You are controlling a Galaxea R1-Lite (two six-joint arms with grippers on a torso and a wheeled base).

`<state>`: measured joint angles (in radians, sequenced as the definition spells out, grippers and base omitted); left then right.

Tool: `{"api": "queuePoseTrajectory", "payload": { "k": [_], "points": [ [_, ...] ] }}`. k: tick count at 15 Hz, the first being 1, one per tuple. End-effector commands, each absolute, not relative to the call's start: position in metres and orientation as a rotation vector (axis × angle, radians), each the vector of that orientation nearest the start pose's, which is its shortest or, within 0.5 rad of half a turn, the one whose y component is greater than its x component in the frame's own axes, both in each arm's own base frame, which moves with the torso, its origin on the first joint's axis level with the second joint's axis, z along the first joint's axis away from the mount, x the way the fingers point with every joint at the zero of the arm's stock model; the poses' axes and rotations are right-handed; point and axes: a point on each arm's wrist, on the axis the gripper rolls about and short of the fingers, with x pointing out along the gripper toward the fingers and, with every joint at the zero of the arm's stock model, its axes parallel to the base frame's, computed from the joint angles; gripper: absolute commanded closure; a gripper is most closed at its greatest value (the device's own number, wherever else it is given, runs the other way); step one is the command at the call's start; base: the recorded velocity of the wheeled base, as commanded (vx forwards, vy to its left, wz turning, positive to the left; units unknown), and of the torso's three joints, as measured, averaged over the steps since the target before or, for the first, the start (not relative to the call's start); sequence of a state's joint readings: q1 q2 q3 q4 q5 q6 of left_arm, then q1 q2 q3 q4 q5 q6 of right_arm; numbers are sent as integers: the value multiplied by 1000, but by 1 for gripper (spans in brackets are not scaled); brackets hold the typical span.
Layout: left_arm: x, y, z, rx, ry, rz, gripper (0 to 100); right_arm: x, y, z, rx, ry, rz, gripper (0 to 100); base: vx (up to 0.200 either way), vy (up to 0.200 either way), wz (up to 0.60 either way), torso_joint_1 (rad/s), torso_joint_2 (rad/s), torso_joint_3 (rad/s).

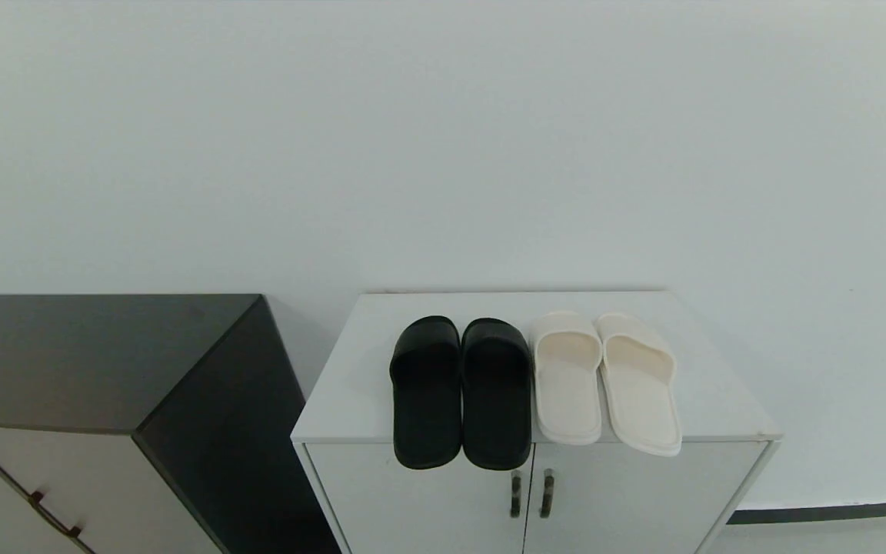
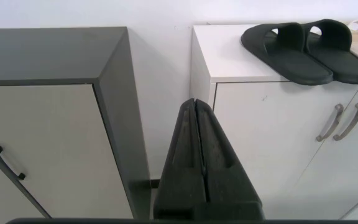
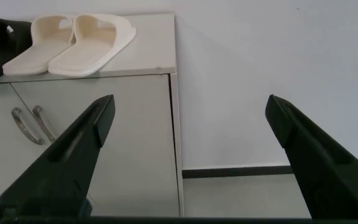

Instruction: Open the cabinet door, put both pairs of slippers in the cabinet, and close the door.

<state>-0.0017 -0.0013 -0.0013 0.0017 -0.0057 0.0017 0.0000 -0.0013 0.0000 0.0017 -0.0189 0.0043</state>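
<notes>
A black pair of slippers [image 1: 461,391] and a cream pair of slippers [image 1: 604,377] lie side by side on top of the white cabinet [image 1: 351,369], heels hanging slightly over its front edge. Both cabinet doors are closed, with two metal handles [image 1: 531,492] at the middle seam. My left gripper [image 2: 196,106] is shut with nothing in it, low and left of the cabinet, facing the gap beside it. The black slippers [image 2: 309,50] and the handles [image 2: 340,121] show beyond it. My right gripper [image 3: 188,109] is open and empty, low near the cabinet's right front corner, below the cream slippers [image 3: 70,40].
A dark cabinet [image 1: 104,362] with light drawer fronts and a dark handle [image 1: 51,514] stands close on the left, leaving a narrow gap. A plain white wall rises behind. To the right there is bare wall, a dark baseboard [image 1: 827,512] and open floor.
</notes>
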Motion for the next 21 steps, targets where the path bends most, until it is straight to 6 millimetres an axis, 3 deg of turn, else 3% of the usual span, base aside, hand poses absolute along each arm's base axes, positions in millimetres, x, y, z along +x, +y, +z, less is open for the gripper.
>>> {"api": "queuePoseTrajectory", "payload": {
  "k": [1, 6, 7, 8, 9, 10, 12, 14, 16, 18, 21],
  "points": [
    [-23, 0, 76, 2, 0, -8, 100, -23, 0, 75, 5, 2, -14, 0, 0, 0, 0, 0, 0, 0],
    [-23, 0, 76, 0, 0, -8, 100, -18, -1, 77, 6, 63, 20, 0, 0, 0, 0, 0, 0, 0],
    [-23, 0, 76, 2, 0, -8, 100, -21, -1, 108, 73, -18, 25, 0, 0, 0, 0, 0, 0, 0],
    [-23, 0, 76, 2, 0, -8, 100, -23, -2, 175, 259, -86, 67, 0, 0, 0, 0, 0, 0, 0],
    [-23, 0, 76, 2, 0, -8, 100, -11, 0, 179, 152, 14, 107, 0, 0, 0, 0, 0, 0, 0],
    [-23, 0, 76, 2, 0, -8, 100, 7, 2, 169, 31, 134, 148, 0, 0, 0, 0, 0, 0, 0],
    [-23, 0, 76, 2, 0, -8, 100, 46, 8, 166, 70, 276, 221, 0, 0, 0, 0, 0, 0, 0],
    [-23, 0, 76, 3, 0, -8, 100, 79, 20, 171, 60, 303, 266, 0, 0, 0, 0, 0, 0, 0],
    [-23, 0, 76, 3, 0, -8, 100, 107, 55, 175, 72, 314, 283, 0, 0, 0, 0, 0, 0, 0],
    [-23, 0, 76, 3, 0, -8, 100, 119, 114, 177, 122, 330, 275, 0, 0, 0, 0, 0, 0, 0],
    [-23, 0, 76, 3, 0, -8, 100, 150, 159, 179, 124, 366, 262, 0, 0, 0, 0, 0, 0, 0]
  ]
}}
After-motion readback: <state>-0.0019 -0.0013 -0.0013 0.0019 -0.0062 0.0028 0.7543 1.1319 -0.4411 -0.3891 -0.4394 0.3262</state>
